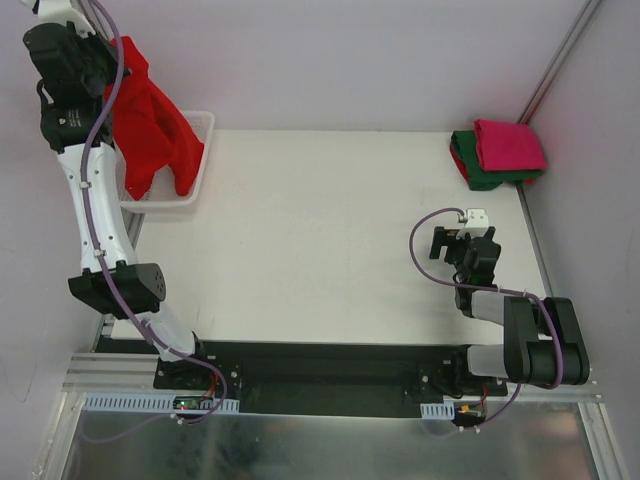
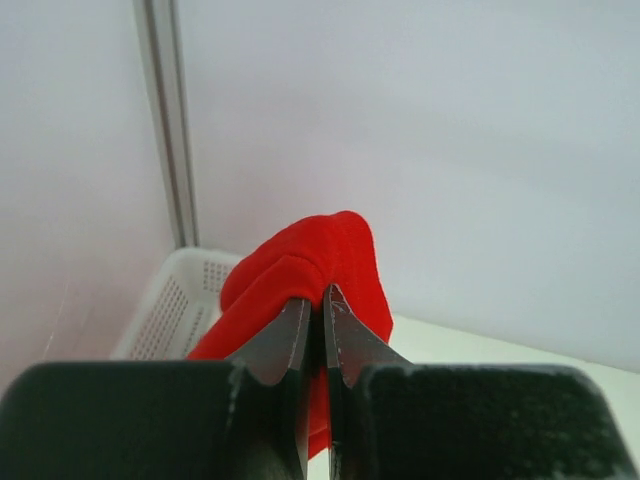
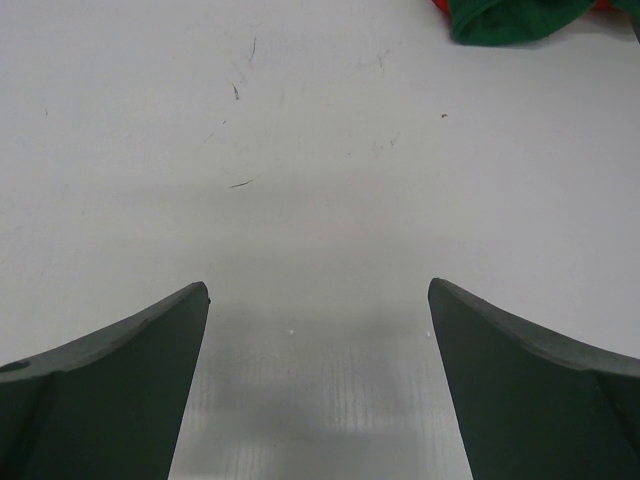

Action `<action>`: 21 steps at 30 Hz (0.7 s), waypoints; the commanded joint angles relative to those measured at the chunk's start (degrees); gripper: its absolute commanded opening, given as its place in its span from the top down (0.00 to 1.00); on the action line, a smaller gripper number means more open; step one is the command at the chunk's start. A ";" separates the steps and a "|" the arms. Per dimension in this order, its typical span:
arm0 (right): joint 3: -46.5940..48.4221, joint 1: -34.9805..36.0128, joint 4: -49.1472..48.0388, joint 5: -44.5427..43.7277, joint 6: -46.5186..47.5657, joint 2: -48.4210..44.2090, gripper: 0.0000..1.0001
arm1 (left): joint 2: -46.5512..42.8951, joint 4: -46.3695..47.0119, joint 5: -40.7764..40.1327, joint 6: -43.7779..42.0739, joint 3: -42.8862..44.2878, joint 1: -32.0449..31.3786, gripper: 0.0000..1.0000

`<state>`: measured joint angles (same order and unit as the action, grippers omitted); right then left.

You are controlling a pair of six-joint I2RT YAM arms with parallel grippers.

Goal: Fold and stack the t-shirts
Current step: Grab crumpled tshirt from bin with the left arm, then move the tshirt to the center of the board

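Three folded t-shirts, the magenta t-shirt (image 1: 508, 143) lying on the green t-shirt (image 1: 480, 178) and that on a red one, formed a stack at the far right corner of the surface (image 1: 330, 230). Another red t-shirt (image 1: 150, 125) hung with its long axis downward from the left pincer (image 2: 318, 295), which was pinched on a bunched fold of it, above the white basket (image 1: 207, 140) at far left. The right pincer (image 3: 318, 286) stood spread, holding nothing, near the stack and well apart from the hanging cloth; the left arm was judged better placed to lay it down.
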<state>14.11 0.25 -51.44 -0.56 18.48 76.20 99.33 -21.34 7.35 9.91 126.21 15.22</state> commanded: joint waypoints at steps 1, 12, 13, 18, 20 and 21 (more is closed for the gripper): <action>0.66 0.28 -2.26 1.00 0.33 0.08 0.04 | -5.45 4.55 5.91 0.99 5.53 -1.68 1.00; 0.74 0.19 -2.26 0.91 0.42 0.08 0.04 | -12.40 10.44 13.47 2.74 11.68 -2.66 1.00; 0.74 0.19 -2.26 1.00 0.33 0.08 0.04 | -12.58 10.62 13.74 3.01 12.21 -2.66 1.00; 0.74 0.28 -2.26 0.91 0.33 0.08 0.04 | -13.37 12.98 15.06 6.08 15.81 -2.66 1.00; 0.74 0.19 -2.26 1.00 0.33 0.17 0.04 | -14.25 14.48 14.88 8.18 15.38 -2.57 1.00; 0.74 0.28 -2.26 1.00 0.33 0.09 0.04 | -14.69 15.44 14.88 8.89 14.77 -2.65 1.00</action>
<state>14.11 0.25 -51.44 -0.56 18.48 76.20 87.26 -14.09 20.75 14.46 139.74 12.73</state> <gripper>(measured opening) 0.961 0.022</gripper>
